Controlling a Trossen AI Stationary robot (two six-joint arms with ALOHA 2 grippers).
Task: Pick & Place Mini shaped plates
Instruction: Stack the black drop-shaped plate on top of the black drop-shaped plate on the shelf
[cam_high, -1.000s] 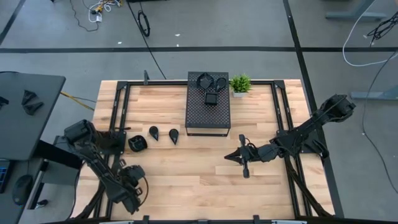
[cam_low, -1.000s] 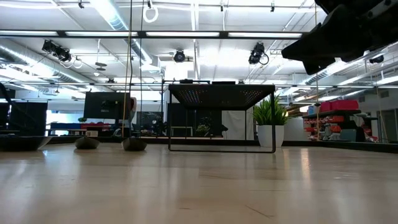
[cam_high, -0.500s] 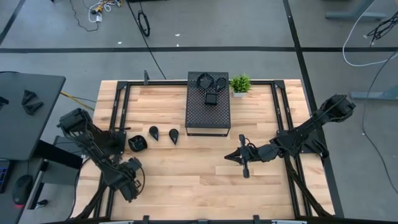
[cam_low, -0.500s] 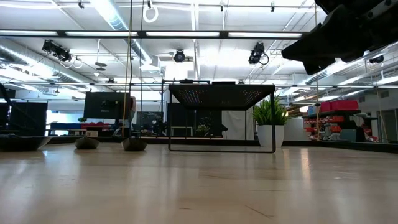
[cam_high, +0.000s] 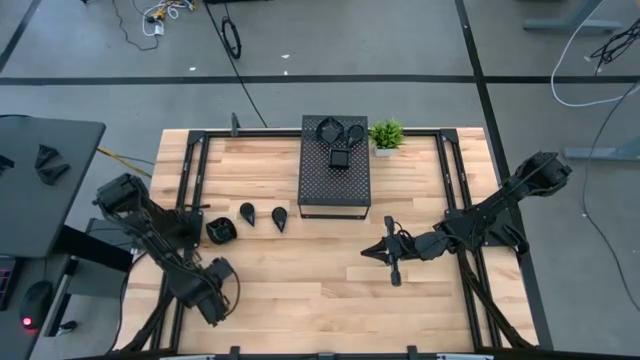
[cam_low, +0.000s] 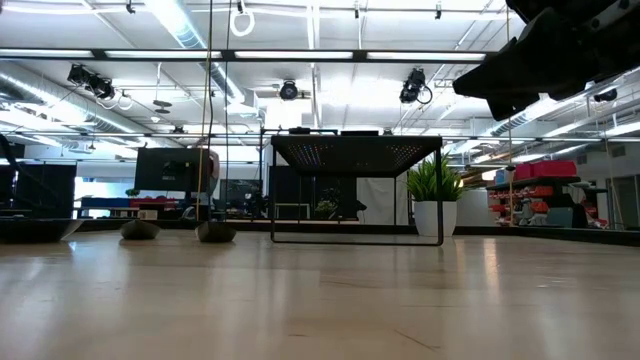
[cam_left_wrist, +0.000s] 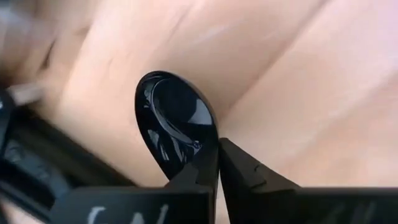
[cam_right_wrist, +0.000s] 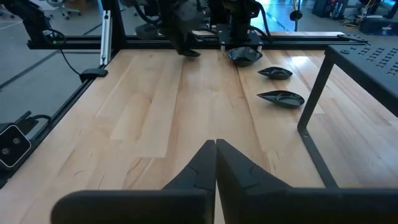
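The left pincer (cam_left_wrist: 216, 163) is clamped on the rim of a mini shaped plate (cam_left_wrist: 177, 118) above the counter's (cam_high: 300, 270) front-left corner, so the pick looks made and carrying to the perforated box (cam_high: 335, 180) comes next; the right pincer (cam_high: 392, 268) waits closed mid-counter.

Counts from the high view, wrist view for the last item:

- mini plates loose on the surface — 3: one rounded (cam_high: 219, 231), two teardrops (cam_high: 247, 211) (cam_high: 279, 218)
- mini plates on top of the perforated box (cam_high: 335, 190) — 3: two by the far edge (cam_high: 327, 129) (cam_high: 354, 131), one square (cam_high: 340, 159)
- mini plates gripped in a pincer — 1, round plate (cam_left_wrist: 177, 121), seen in the left wrist view only
- perforated boxes — 1
- potted plants (cam_high: 386, 134) — 1
- arms — 2, one pincer each: left (cam_left_wrist: 218, 163), right (cam_high: 379, 252)

Plates visible in total: 7.
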